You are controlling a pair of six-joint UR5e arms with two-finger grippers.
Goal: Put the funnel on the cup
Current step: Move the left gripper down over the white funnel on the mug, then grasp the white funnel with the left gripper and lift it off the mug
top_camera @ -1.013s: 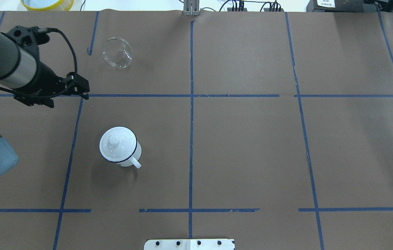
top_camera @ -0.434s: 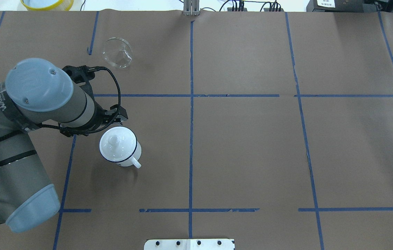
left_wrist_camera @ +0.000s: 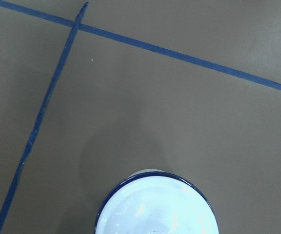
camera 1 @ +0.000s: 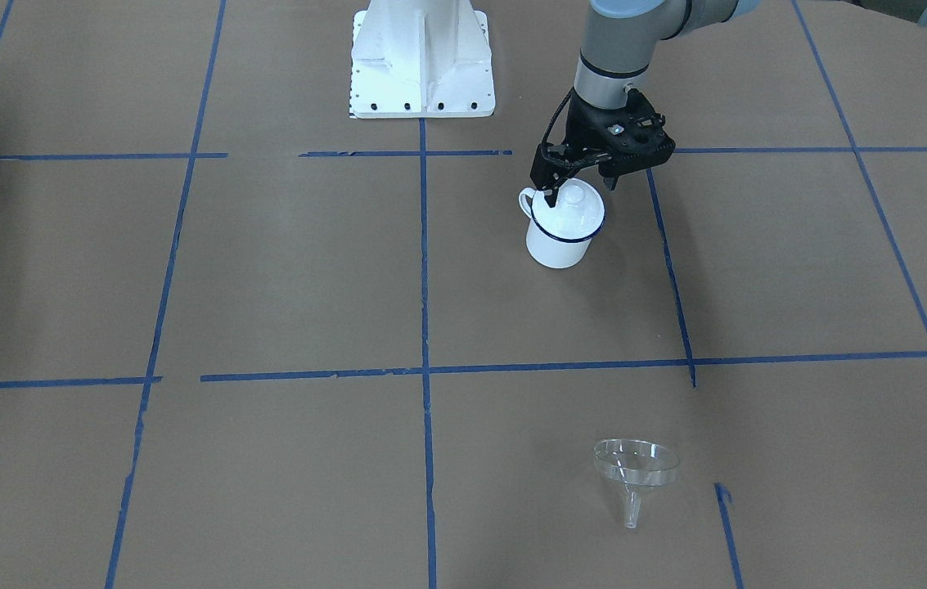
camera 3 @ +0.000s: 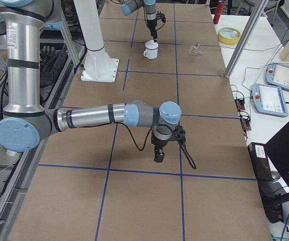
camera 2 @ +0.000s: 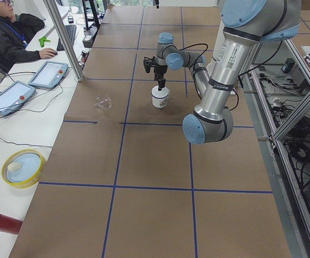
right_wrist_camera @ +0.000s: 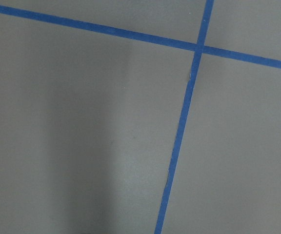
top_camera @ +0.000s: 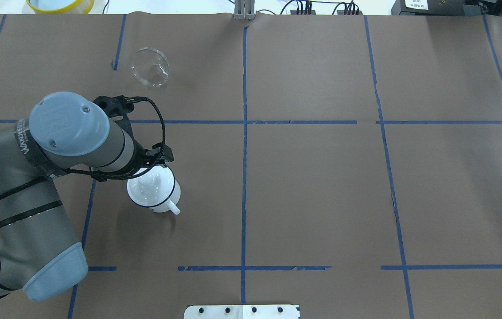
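The cup (camera 1: 559,239) is a white mug with a dark blue rim, standing upright left of centre in the overhead view (top_camera: 169,197). A white knobbed lid (camera 1: 573,206) sits on it and also shows in the left wrist view (left_wrist_camera: 157,209). My left gripper (camera 1: 580,190) hangs just above the lid, fingers open on either side of the knob. The clear funnel (top_camera: 150,67) lies on its side on its own, far from the cup, and shows in the front view too (camera 1: 635,470). My right gripper (camera 3: 158,150) hovers low over bare table far from both; I cannot tell its state.
The white robot base plate (camera 1: 422,65) is at the table's near edge. A yellow-rimmed bowl (camera 2: 23,167) and a red cylinder (camera 2: 1,221) lie off the brown paper. An operator (camera 2: 9,32) sits by tablets beyond the far edge. Blue tape lines grid the table.
My left arm has swung in from the table's left edge to the cup, and its gripper now hangs over the lid. The cup, lid and funnel have not moved.
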